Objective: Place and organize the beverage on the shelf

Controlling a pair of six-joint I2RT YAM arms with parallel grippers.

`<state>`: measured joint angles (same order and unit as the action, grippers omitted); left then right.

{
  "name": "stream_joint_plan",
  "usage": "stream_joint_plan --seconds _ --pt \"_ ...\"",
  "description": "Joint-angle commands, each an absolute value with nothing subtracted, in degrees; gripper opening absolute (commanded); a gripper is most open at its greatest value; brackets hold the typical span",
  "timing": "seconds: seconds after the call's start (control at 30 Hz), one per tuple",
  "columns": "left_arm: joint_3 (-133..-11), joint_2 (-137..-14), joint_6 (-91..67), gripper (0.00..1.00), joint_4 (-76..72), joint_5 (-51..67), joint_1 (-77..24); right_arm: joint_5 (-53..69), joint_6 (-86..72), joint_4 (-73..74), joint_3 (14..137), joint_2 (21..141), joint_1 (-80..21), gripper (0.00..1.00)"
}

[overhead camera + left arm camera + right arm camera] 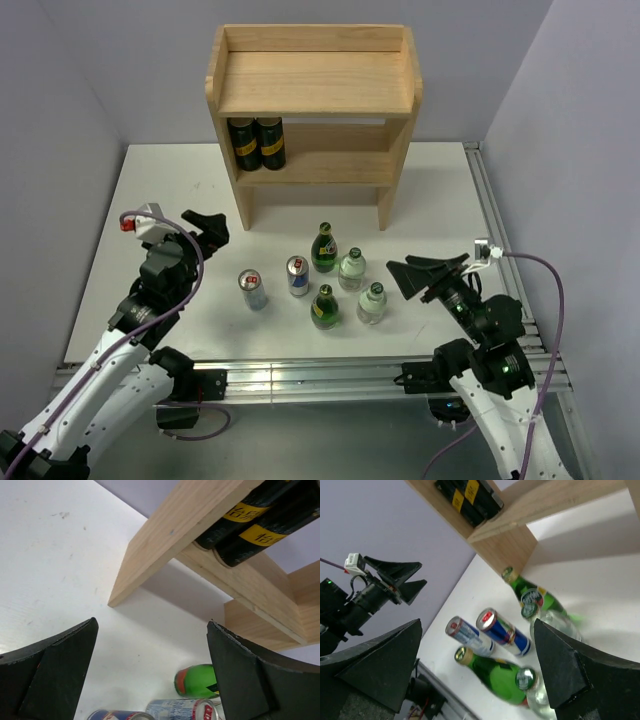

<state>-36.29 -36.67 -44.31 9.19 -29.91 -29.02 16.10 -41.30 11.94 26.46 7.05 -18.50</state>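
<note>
Six drinks stand grouped on the white table in front of the wooden shelf (pixel 312 85): two silver-and-blue cans (pixel 252 289) (pixel 298 275), two green bottles (pixel 324 248) (pixel 324 307) and two clear bottles (pixel 352 269) (pixel 372 303). My left gripper (pixel 207 228) is open and empty, left of the cans. My right gripper (pixel 412 278) is open and empty, just right of the clear bottles. The left wrist view shows its gripper (pixel 151 625), a green bottle (pixel 200 681) and a can (pixel 180 710). The right wrist view shows its gripper (pixel 477 625), both cans (pixel 502 627) and a green bottle (pixel 495 672).
Two black cans with yellow labels (pixel 256 143) stand at the left of the shelf's lower tier; they also show in the left wrist view (pixel 260 515). The shelf's top tier (pixel 315 80) holds nothing. An aluminium rail (pixel 300 375) runs along the table's near edge.
</note>
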Motion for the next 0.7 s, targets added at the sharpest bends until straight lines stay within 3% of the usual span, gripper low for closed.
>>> stream_joint_plan --seconds 0.0,0.13,0.37,0.67 --pt "-33.2 -35.2 -44.7 0.97 9.2 -35.2 -30.0 18.3 -45.7 20.6 23.6 -1.5 -18.9 1.0" --pt "-32.2 -36.5 -45.1 0.96 9.4 -37.7 -30.3 18.9 -53.2 27.2 19.2 -10.9 -18.7 1.0" --pt "-30.6 -36.8 -45.9 0.94 8.3 -38.9 -30.8 12.8 -53.4 45.2 21.8 -10.7 -18.1 1.0" --pt "-28.6 -35.1 -47.4 0.92 7.7 -40.8 -31.3 22.0 -45.6 45.0 20.7 -9.8 -13.7 1.0"
